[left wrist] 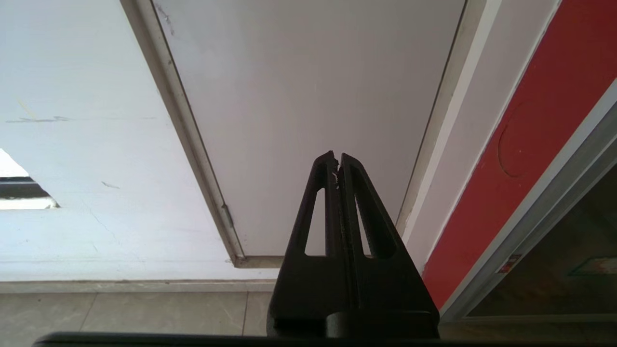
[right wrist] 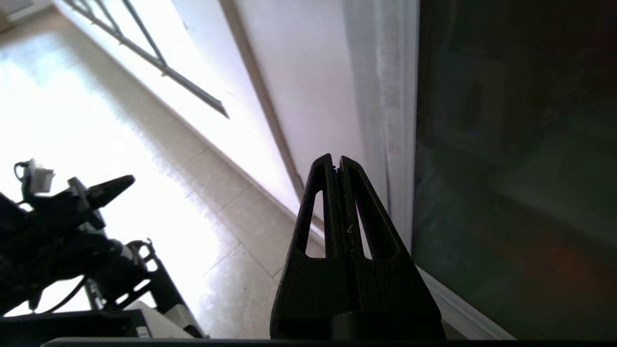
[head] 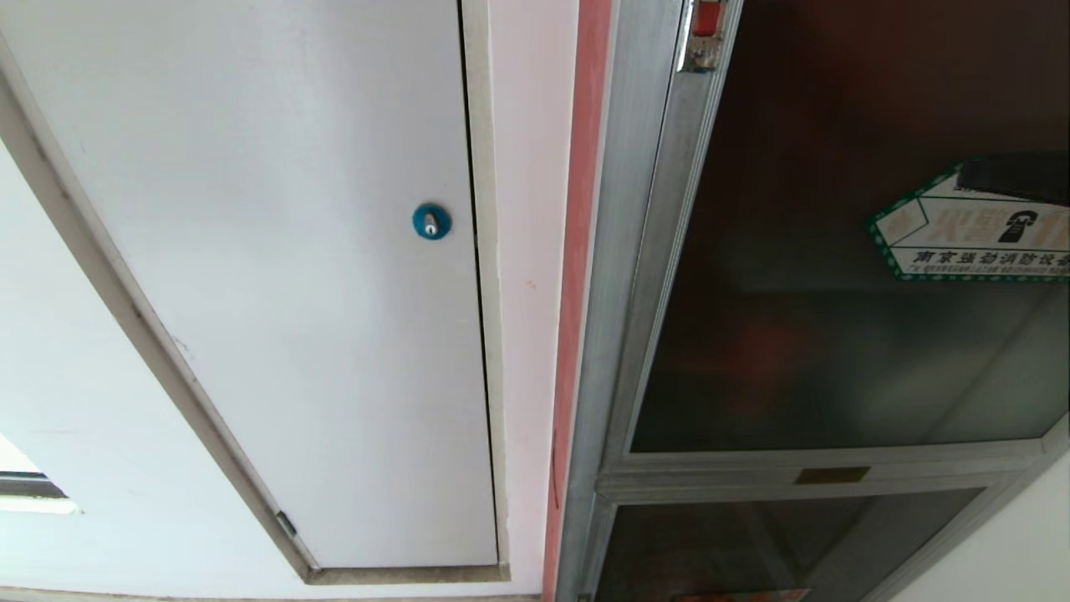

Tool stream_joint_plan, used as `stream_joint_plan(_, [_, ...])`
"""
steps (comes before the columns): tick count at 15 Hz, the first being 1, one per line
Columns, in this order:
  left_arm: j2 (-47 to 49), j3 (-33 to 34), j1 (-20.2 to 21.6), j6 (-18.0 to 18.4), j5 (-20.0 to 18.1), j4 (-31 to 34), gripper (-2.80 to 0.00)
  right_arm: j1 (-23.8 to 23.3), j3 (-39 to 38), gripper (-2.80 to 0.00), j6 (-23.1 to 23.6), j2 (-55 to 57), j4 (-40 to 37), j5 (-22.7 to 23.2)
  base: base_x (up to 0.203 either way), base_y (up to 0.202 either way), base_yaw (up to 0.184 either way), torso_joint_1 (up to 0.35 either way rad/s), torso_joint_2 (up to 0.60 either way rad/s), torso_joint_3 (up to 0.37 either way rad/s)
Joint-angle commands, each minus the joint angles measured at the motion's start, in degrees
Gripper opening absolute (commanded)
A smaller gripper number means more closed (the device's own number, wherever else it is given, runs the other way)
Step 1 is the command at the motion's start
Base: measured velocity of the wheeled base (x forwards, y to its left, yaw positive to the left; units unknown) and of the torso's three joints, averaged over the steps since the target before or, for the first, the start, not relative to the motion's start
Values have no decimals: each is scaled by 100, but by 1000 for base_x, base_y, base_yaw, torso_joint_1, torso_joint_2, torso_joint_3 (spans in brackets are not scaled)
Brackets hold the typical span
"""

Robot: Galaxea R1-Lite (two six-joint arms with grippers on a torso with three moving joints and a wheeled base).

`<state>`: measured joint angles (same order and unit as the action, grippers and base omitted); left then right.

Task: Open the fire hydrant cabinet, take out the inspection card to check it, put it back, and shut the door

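Fire hydrant cabinet [head: 623, 251] on the right of the head view, silver-framed; door [head: 836, 251] shut, dark frosted glass with the hexagonal telephone sticker [head: 974, 234] near the right edge. Red latch [head: 706, 21] at the very top of the frame, partly cut off. Inspection card not visible — presumably behind the glass, where only a vague red shape shows.

Right tool [right wrist: 337, 161] with fingers pressed together, empty, close beside the cabinet's frame and glass in its wrist view. Left tool [left wrist: 336, 159] likewise closed and empty, pointed at the foot of the white door [head: 292, 251], seemingly parked.

Risks, as judged:
- Closed fingers cannot hook the latch; if not opened before contact, likely to skid off the metal or push against the glass.
- Latch at the edge of the head view — poor sight of the approach, so a miss onto the frame possible.
- Door swing unknown; a tool left in its arc could be struck or jam the panel.
- White door with blue round lock [head: 431, 221] close to the left — a wrong target if mistaken for the cabinet.

Nearby: red strip [head: 577, 251] between the two doors, smaller lower glass panel [head: 752, 543] beneath, tiled floor [left wrist: 144, 311]. Nothing seen blocking the latch.
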<state>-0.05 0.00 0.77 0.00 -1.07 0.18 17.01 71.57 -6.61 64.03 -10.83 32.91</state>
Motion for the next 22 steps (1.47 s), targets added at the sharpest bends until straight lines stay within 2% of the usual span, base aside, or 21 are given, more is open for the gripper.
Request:
stream_joint_plan(1, [5,0,2,0,2,-9,-280,350,37,-280,-6,189,-1,-29,0,0,0,0,0,0])
stream_joint_plan(6, [5,0,2,0,2,-9,-280,1236,402,-280,-21,544,35,-956,0,0,0,0,0,0])
stream_joint_plan(9, [5,0,2,0,2,-9,-280,1593,611,-280,-170,779,92,-1443,0,0,0,0,0,0])
stream_joint_plan(11, [5,0,2,0,2,-9,-280,1647,666,-280,-382,936,398,-1732,0,0,0,0,0,0])
stream_joint_plan(16, [5,0,2,0,2,-9,-280,1648,854,-280,-501,1109,611,-1798,0,0,0,0,0,0])
stream_joint_plan(22, [5,0,2,0,2,-9,-280,1639,1672,-280,-509,1801,627,-1926,0,0,0,0,0,0])
